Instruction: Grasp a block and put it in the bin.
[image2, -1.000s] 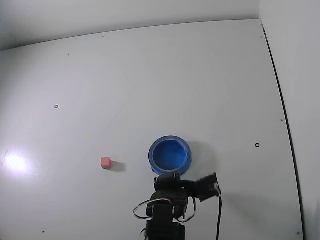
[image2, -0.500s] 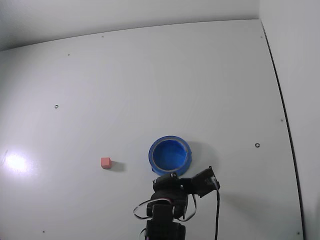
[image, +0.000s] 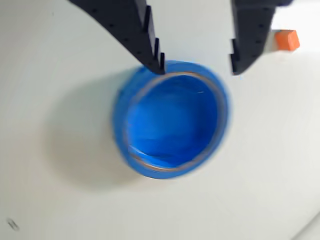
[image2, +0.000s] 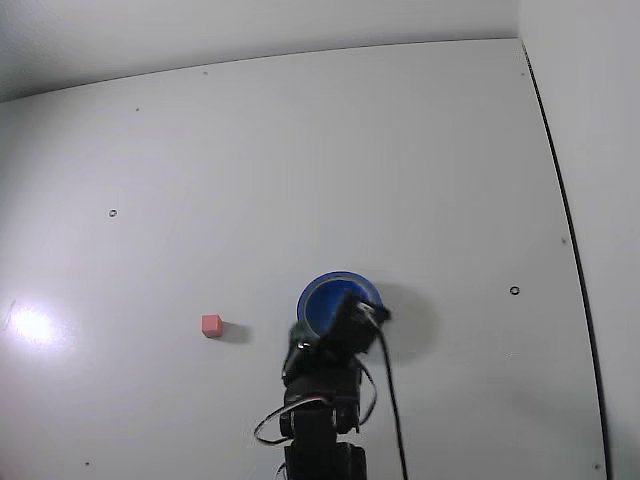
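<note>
A black claw (image: 197, 67) hangs over the blue bin (image: 171, 120) in the wrist view, jaws spread wide and holding nothing. The bin sits on a white desk (image2: 300, 150), partly hidden by the arm (image2: 325, 390) in the fixed view. The pink block (image2: 211, 324) lies on the desk, well left of the bin.
</note>
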